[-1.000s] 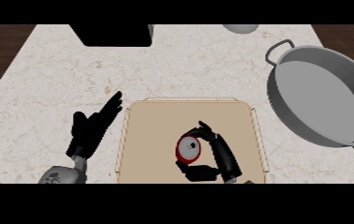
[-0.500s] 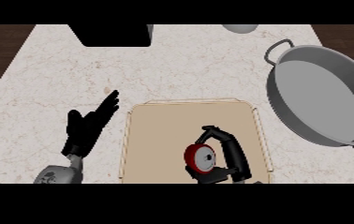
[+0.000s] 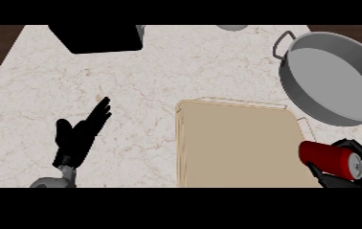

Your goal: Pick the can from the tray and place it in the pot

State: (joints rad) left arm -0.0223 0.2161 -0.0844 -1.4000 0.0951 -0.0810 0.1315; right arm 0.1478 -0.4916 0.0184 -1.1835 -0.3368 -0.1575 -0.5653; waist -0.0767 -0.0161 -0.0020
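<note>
One red cylindrical metal can [image 3: 329, 158] lay sideways in the right robot hand [image 3: 338, 179], whose black fingers curled around it, beside one flat beige tray [image 3: 237, 146], below one round grey pot [image 3: 326, 82]; the left robot hand [image 3: 79, 136] rested spread above the speckled marble table [image 3: 141, 84].

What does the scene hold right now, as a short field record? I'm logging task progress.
can: red can, lying sideways in the right hand, at the tray's right edge
tray: tan tray, nothing on it
pot: grey pot, upper right, nothing visible inside
left hand: left hand open, resting at lower left
stage: can lifted, not yet in pot
</note>
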